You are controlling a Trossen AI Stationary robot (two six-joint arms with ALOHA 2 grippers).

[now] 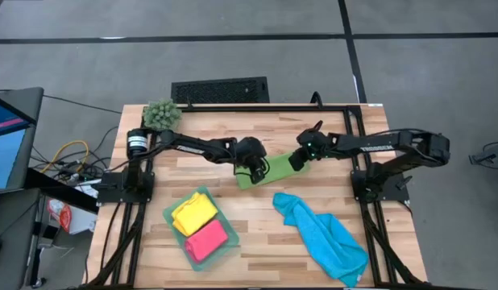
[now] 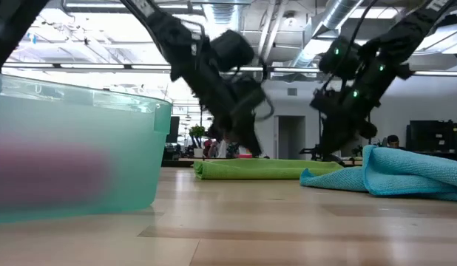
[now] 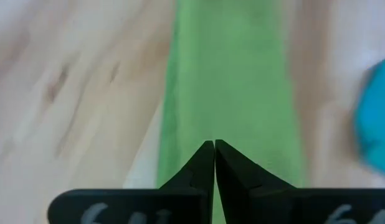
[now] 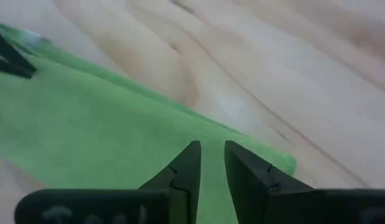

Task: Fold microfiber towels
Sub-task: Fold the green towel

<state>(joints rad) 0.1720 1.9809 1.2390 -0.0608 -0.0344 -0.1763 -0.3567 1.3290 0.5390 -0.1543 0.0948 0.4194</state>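
Note:
The green towel [image 1: 269,171] lies flat on the table's middle, folded into a long narrow strip [image 2: 251,169]. My left gripper [image 1: 255,171] hangs shut just above the strip's left end [image 3: 230,81], nothing between its fingers [image 3: 214,143]. My right gripper [image 1: 297,163] stands above the strip's right end [image 4: 86,124], its fingers [image 4: 212,144] a little apart and empty. The blue towel [image 1: 321,234] lies crumpled at the near right. The yellow towel [image 1: 194,213] and the pink towel [image 1: 206,239] lie folded in the teal tray [image 1: 170,211].
The tray's wall [image 2: 80,148] stands close at the near left. The blue towel's heap [image 2: 406,174] reaches almost to the green strip's right end. A spiky green plant ball [image 1: 161,114] sits at the far left corner. Bare wood shows between tray and blue towel.

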